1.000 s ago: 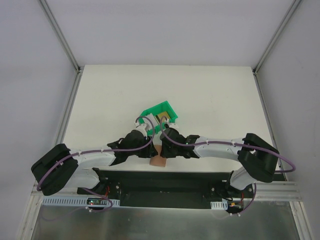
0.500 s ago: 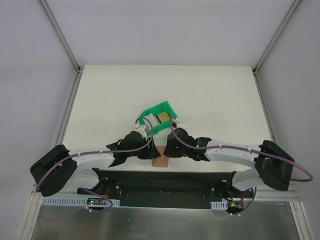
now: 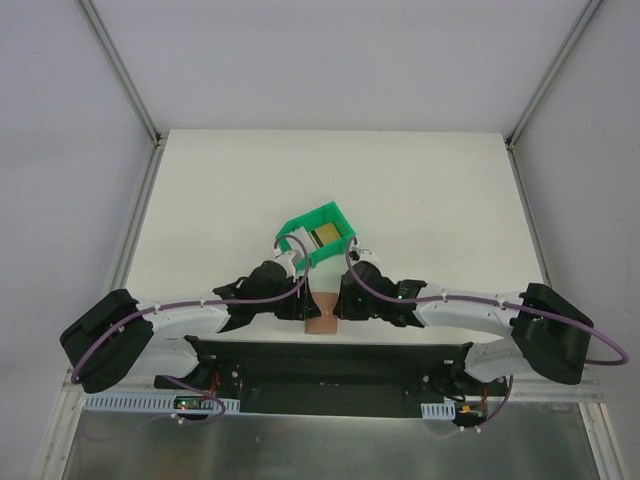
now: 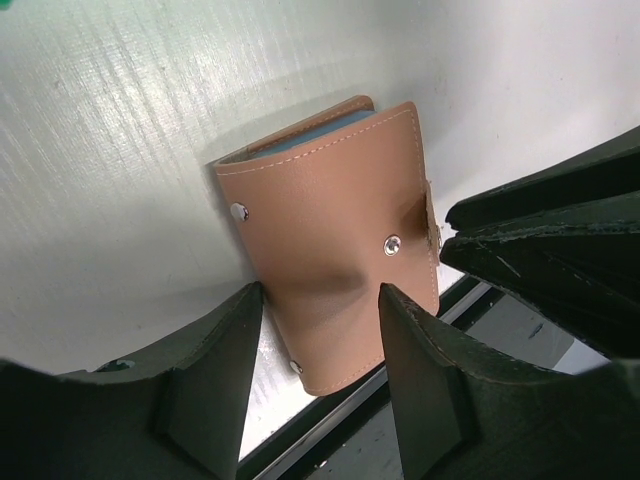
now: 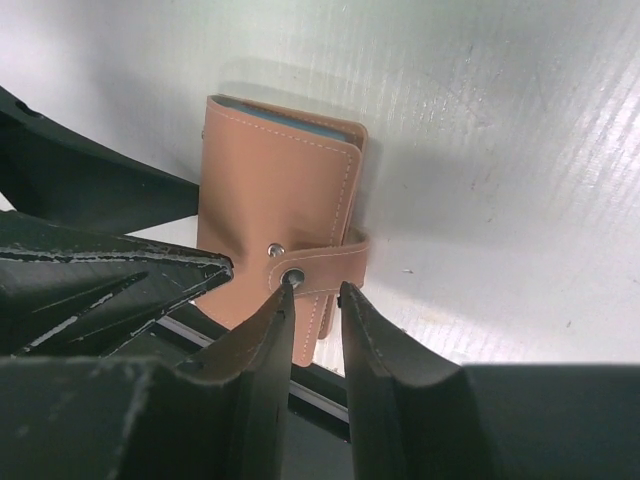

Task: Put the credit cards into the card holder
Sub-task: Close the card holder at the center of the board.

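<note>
The card holder (image 4: pixel 330 270) is tan, the bin (image 3: pixel 305 217) green.

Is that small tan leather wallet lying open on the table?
No, the tan leather wallet is folded shut, only a blue edge showing.

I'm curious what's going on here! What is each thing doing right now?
card holder: folded shut, lying flat.
green bin: gold card inside.
left pincer: open, above the card holder.
right pincer: slightly open, at the snap tab.
</note>
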`<state>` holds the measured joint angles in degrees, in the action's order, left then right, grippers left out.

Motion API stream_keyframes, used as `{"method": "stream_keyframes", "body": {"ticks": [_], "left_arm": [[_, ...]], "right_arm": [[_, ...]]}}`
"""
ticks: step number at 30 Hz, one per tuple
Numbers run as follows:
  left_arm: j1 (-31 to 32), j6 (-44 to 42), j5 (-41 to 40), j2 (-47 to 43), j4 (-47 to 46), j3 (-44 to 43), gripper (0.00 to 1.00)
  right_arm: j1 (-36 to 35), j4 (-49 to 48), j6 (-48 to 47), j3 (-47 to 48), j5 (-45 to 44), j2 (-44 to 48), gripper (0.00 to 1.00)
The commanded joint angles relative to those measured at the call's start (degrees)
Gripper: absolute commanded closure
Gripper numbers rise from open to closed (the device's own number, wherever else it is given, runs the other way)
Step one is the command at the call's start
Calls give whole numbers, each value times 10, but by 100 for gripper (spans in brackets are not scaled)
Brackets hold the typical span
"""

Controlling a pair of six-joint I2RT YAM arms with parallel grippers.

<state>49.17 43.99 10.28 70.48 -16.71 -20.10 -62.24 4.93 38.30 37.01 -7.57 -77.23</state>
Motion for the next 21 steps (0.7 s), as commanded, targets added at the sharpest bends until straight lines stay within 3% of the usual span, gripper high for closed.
{"method": "stream_keyframes", "body": {"ticks": [1, 8, 21], "left_arm": [[4, -21, 5, 10, 53, -3, 50], [5, -24, 5, 22, 55, -7, 56], [5, -22, 3, 31, 56, -12, 57]], "right_arm": [[1, -23, 2, 23, 12, -15, 73], [1, -26, -3, 32, 16, -34, 74], [0, -22, -14, 48, 19, -54, 76]]}}
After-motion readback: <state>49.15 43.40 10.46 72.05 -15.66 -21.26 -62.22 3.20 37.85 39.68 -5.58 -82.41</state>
